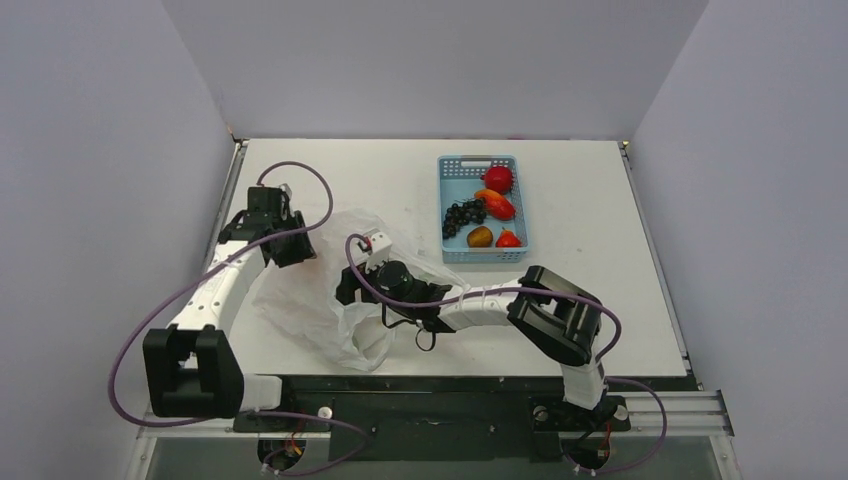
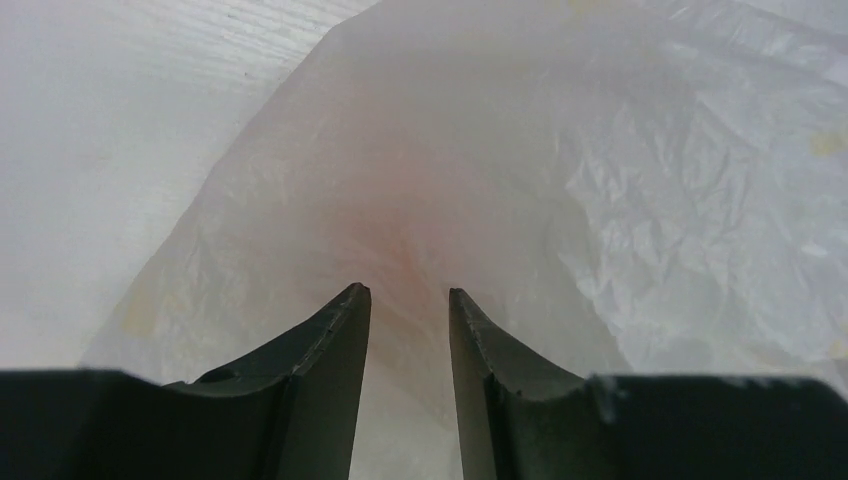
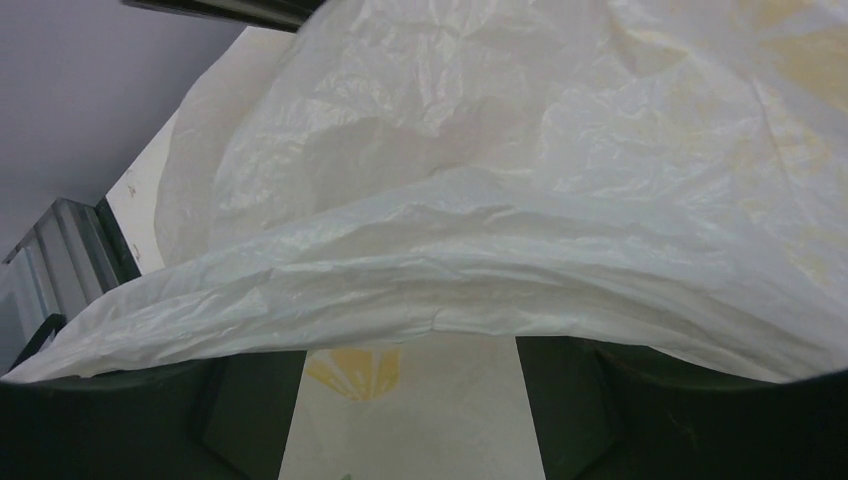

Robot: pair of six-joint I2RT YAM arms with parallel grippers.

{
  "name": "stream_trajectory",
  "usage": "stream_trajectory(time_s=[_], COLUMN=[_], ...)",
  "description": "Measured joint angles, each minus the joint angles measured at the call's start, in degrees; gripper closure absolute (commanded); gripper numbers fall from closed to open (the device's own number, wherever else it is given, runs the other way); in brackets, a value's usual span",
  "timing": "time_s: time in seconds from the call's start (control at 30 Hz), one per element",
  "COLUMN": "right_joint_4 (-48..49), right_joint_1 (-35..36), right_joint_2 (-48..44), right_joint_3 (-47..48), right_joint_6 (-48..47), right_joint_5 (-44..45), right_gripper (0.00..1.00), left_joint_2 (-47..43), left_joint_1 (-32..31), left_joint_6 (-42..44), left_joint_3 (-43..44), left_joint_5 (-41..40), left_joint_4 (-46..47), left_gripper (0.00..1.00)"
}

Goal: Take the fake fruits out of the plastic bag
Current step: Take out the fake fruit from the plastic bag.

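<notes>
Grey walls box the white counter [image 1: 580, 260]; the crinkly translucent white plastic bag [image 1: 310, 300] slumps left of centre. Dark grape bunch [image 1: 463, 215], brown kiwi [image 1: 480, 236] and small red fruit [image 1: 509, 239] lie in the blue slotted basket [image 1: 452, 165]; I see no orange, perhaps inside the bag. On the left gripper [image 2: 408, 292] the jaws stand narrowly parted at the film, grip unclear; on the right gripper [image 3: 410, 400] they spread beneath it.

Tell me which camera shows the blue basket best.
The top external view: the blue basket lies whole and unobstructed there. Both wrist views show mostly the plastic bag and nothing of the basket.
</notes>
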Motion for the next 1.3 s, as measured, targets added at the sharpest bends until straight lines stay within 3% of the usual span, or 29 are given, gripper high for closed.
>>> stream_trajectory(time_s=[0.23, 0.6, 0.8, 1.3], right_joint_4=[-1.05, -4.50, -7.17, -7.10], right_joint_1=[0.00, 0.00, -0.22, -3.08], right_joint_2=[1.22, 5.95, 6.64, 9.75], right_joint_3=[2.71, 7.30, 7.96, 10.97], right_joint_6=[-0.09, -0.87, -1.09, 0.24], right_joint_5=[-0.55, 0.04, 4.50, 12.63], right_gripper=[0.24, 0.21, 0.16, 0.12], left_joint_2=[13.79, 22.82, 23.85, 25.40], left_joint_1=[0.24, 0.61, 0.61, 0.59], left_joint_6=[2.32, 4.20, 4.35, 4.44], left_joint_3=[0.37, 1.46, -0.39, -0.39], left_joint_5=[0.96, 10.51, 14.82, 18.60], left_joint_4=[6.14, 9.64, 9.57, 10.54], left_gripper=[0.73, 0.77, 0.78, 0.78])
